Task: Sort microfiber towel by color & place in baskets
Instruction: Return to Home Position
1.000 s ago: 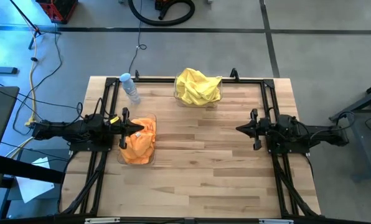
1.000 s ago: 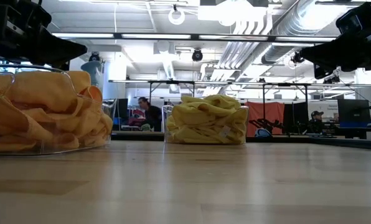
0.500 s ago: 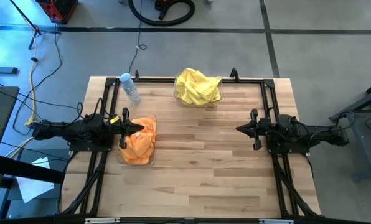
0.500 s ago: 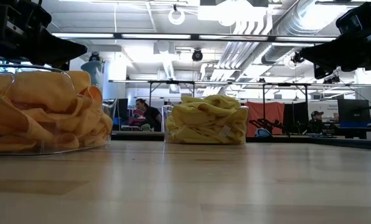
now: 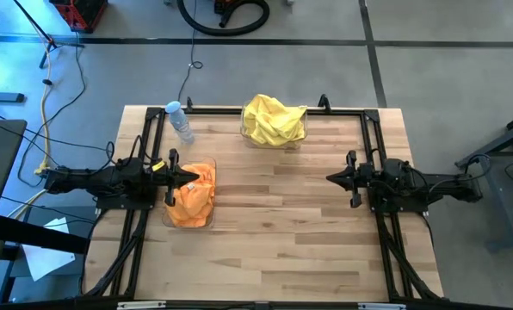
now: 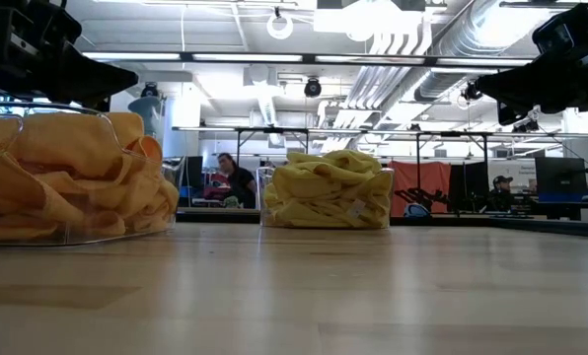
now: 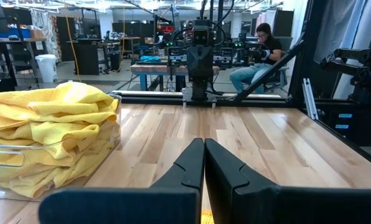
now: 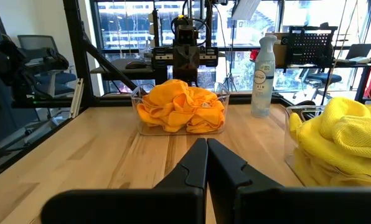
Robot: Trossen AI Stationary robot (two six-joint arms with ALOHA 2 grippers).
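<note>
The orange towels (image 5: 193, 193) fill a clear basket (image 5: 188, 222) at the table's left side; they also show in the low view (image 6: 67, 173) and the right wrist view (image 8: 182, 107). The yellow towels (image 5: 274, 120) are heaped in a second clear basket (image 5: 273, 141) at the far edge, also seen in the left wrist view (image 7: 45, 127). My left gripper (image 5: 196, 178) is shut and hangs just above the orange heap. My right gripper (image 5: 328, 179) is shut above bare table at the right.
A clear bottle with a blue cap (image 5: 180, 120) stands at the table's far left corner. Black rails (image 5: 265, 109) frame the table. Bare wood (image 5: 282, 224) spreads between the arms and toward the near edge. People sit in the room beyond.
</note>
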